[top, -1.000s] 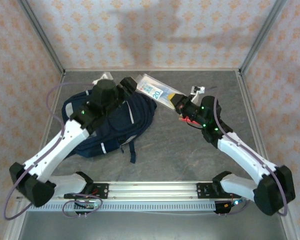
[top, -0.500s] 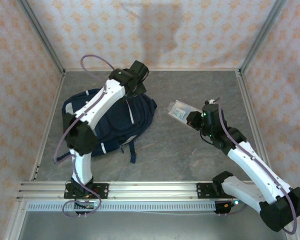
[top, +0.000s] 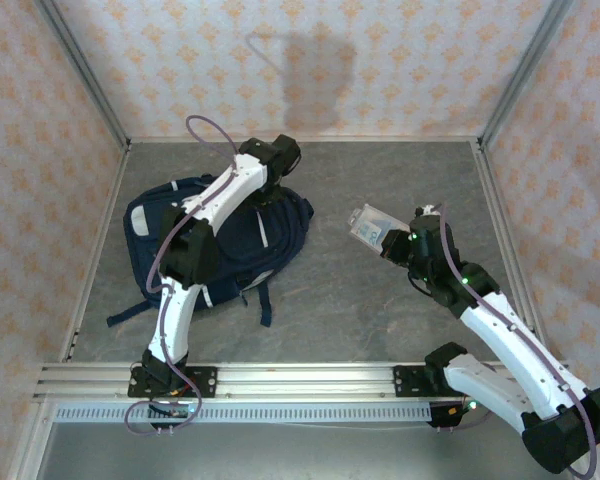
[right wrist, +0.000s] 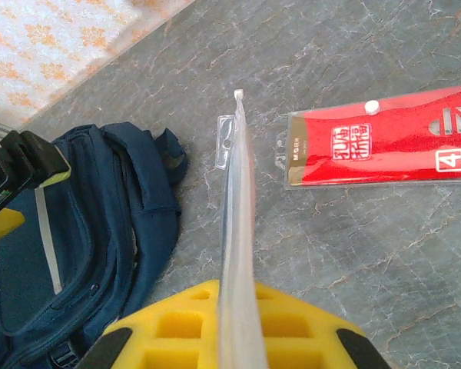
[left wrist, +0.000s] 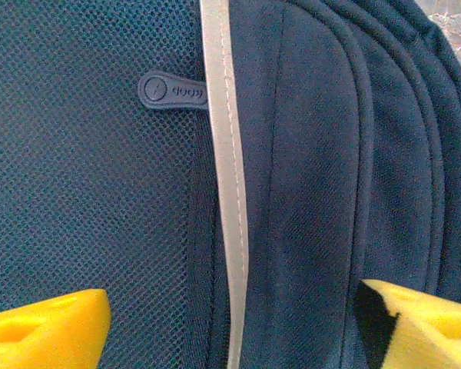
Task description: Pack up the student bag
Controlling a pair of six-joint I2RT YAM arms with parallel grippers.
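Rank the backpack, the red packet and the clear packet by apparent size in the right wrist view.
1. Navy backpack, largest, partly cropped.
2. Red packet.
Unranked: clear packet in the right gripper; edge-on and nearest the camera, so its size against the red packet is unsure.

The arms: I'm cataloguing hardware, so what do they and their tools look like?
Both the left arm and right arm have white links, black joints and a looping purple cable; small green lights glow on the right. The left tool and right tool have yellow fingers.
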